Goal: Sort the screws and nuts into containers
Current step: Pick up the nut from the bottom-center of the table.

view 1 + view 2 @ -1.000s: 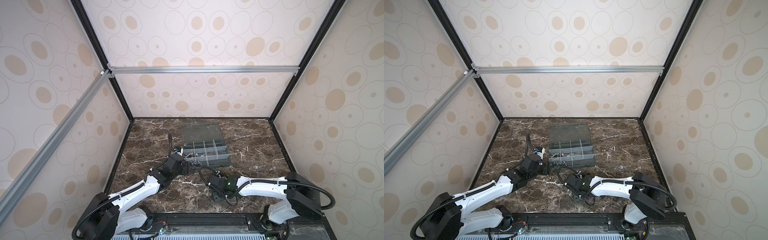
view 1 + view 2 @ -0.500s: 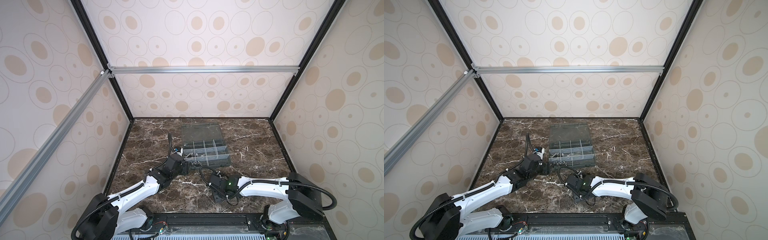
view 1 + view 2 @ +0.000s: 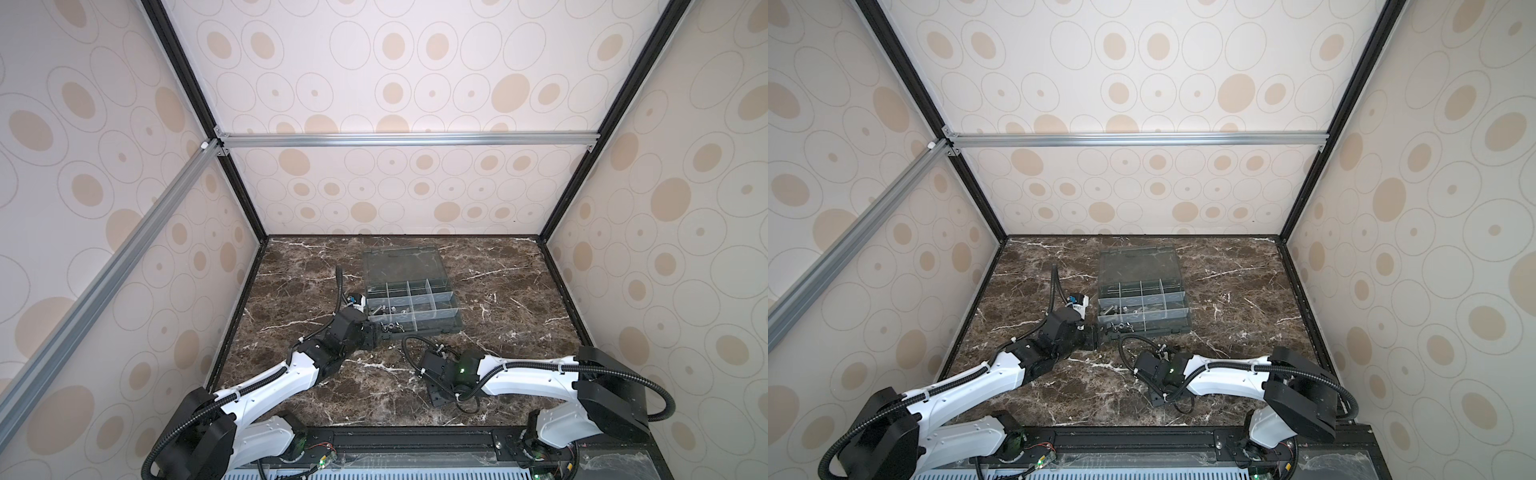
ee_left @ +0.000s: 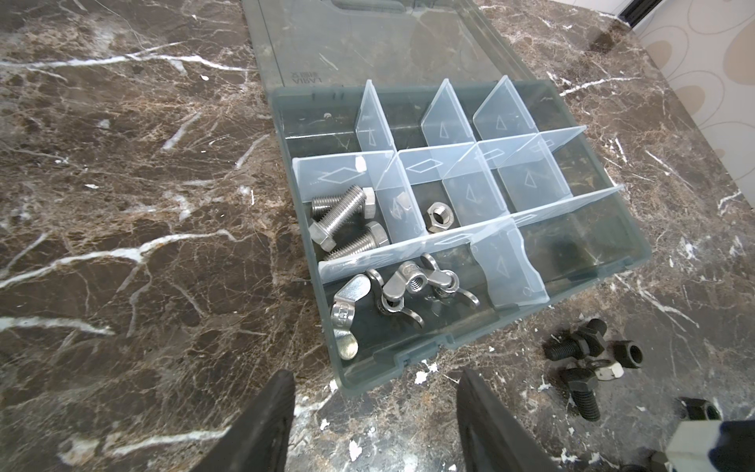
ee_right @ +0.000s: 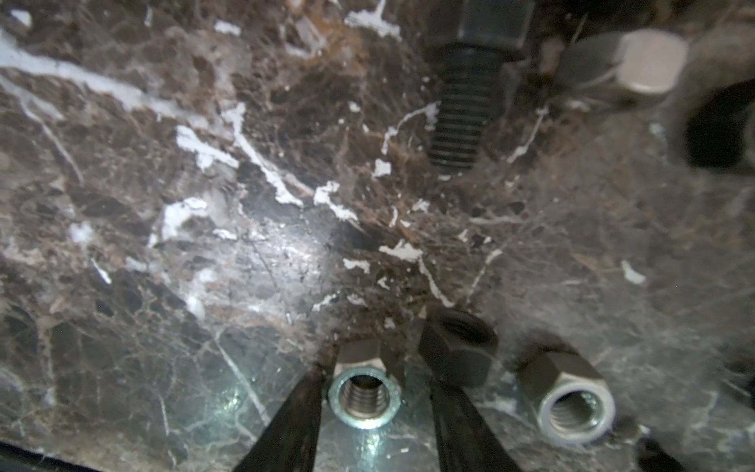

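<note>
free: marble (image 4: 122,245) L of box (image 4: 367,370) | block: black nut (image 5: 457,347) crowds silver nut (image 5: 363,396)

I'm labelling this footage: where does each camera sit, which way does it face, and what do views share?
Top views: high above the robot's base, looking down over the table and organiser box; left arm and right arm show.
Left wrist: on the left arm, facing the box's compartments; the open left hand shows.
Right wrist: low over the table, facing a silver nut straddled by the right hand.
Shared: both top views and the left wrist see the organiser box.
</note>
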Available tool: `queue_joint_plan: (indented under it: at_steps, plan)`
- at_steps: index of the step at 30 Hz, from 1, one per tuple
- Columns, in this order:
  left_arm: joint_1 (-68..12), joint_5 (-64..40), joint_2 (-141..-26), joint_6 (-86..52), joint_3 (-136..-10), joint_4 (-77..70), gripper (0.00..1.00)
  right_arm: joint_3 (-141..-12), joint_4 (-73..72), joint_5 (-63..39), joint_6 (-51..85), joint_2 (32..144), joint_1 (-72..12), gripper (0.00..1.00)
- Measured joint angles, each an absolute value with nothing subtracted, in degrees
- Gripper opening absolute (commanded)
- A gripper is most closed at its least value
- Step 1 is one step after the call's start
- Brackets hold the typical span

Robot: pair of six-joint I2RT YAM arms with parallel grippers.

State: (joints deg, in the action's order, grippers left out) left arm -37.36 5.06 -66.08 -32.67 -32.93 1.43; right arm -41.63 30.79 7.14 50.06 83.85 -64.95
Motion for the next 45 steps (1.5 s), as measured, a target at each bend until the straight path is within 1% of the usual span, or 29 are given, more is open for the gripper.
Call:
queue_joint_plan:
  at_steps: [18,22,35,40,45]
  plan:
    - [-37.36,5.02,-64.95,-32.82,-32.36,1.32,0.64,-38.96,31.77,7.79,52.03,80.77,-64.95,0.47]
    - [-37.39,4.99,-64.93,-32.84,-32.32,1.32,0.64,-39.22,32.14,7.94,51.83,81.17,-64.95,0.43]
    - [-37.36,5.06,-64.53,-33.08,-31.33,1.23,0.64,-43.35,32.77,8.8,50.24,85.93,-64.95,0.27]
    - [-37.36,5.06,-64.29,-33.21,-31.16,1.15,0.64,-43.48,32.8,8.82,50.06,86.04,-64.95,0.24]
    - [-37.36,5.08,-63.33,-33.23,-30.41,0.99,0.64,-43.48,32.82,8.8,50.06,86.04,-64.95,0.24]
